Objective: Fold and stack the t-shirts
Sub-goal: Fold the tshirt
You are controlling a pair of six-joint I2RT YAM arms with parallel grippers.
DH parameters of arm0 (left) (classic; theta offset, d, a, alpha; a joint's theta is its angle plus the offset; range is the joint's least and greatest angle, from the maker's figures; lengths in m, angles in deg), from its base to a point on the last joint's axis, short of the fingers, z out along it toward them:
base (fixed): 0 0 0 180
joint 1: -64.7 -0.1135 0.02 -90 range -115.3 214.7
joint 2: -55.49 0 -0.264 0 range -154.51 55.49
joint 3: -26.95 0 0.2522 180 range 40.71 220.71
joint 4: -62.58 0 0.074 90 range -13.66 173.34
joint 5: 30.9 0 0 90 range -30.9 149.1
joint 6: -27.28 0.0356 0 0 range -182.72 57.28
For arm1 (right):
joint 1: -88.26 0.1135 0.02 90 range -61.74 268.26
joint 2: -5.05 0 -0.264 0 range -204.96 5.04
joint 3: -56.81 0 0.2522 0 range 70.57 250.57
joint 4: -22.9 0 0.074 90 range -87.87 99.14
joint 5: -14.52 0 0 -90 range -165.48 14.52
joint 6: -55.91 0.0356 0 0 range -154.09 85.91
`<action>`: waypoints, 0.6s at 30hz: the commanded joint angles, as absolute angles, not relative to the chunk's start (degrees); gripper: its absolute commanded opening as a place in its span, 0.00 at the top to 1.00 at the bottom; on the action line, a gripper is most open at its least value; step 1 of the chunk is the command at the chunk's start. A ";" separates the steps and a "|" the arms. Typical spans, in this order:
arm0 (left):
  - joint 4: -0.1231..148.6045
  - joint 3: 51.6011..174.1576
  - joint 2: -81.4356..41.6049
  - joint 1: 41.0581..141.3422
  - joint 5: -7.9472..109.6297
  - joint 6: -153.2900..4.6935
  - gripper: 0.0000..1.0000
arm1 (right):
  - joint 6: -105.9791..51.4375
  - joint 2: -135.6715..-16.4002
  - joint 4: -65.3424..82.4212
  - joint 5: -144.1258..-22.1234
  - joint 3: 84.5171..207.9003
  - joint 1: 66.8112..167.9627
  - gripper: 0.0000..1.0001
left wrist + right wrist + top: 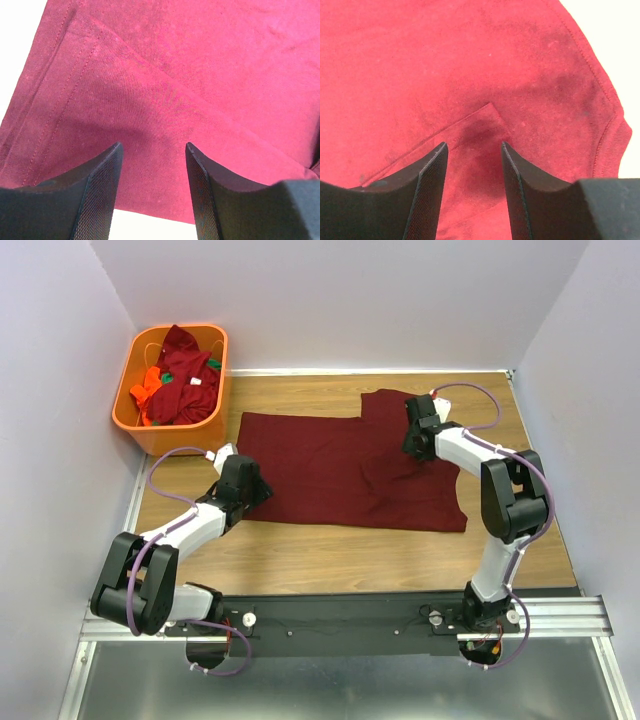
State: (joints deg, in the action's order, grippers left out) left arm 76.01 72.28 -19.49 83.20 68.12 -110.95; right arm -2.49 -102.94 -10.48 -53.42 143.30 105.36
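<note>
Seen from above, a maroon t-shirt [340, 465] lies spread flat on the wooden table [330, 550], about midway between the two arms. One sleeve sticks out toward the far edge. The left gripper [245, 485] sits at the shirt's near-left corner, and the right gripper [415, 440] is over the far-right part, just beside that sleeve. In the far-left corner an orange basket [170, 435] holds a heap of shirts [180, 380], mostly maroon with some orange and green showing.

In the left wrist view the left gripper [153, 150] is released, its dark textured fingers [100, 195] standing well apart. The maroon t-shirt [175, 75] fills nearly the whole picture. A stitched hem runs down the left side, and a folded-over layer of cloth crosses diagonally, its edge passing beyond the fingertips. A washed-out strip of table shows at the near edge, below the cloth.

In the right wrist view the right gripper [473, 146] is likewise released, its fingers [427, 190] spread wide. The maroon t-shirt [445, 65] lies under them, with the pointed corner of a hemmed flap sitting between the fingertips. A curved stitched edge runs down the right side, and the bright table shows beyond it.
</note>
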 commanded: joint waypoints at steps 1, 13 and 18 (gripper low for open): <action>76.26 72.26 -18.34 83.51 69.47 -110.97 0.39 | -1.39 -102.97 -10.46 -55.53 142.12 104.08 0.46; 76.26 72.09 -18.69 83.51 69.21 -110.88 0.39 | -0.95 -105.26 -9.76 -59.93 142.47 101.88 0.50; 76.26 72.00 -18.51 83.51 69.30 -110.71 0.39 | -0.60 -106.58 -9.24 -60.45 142.30 101.97 0.56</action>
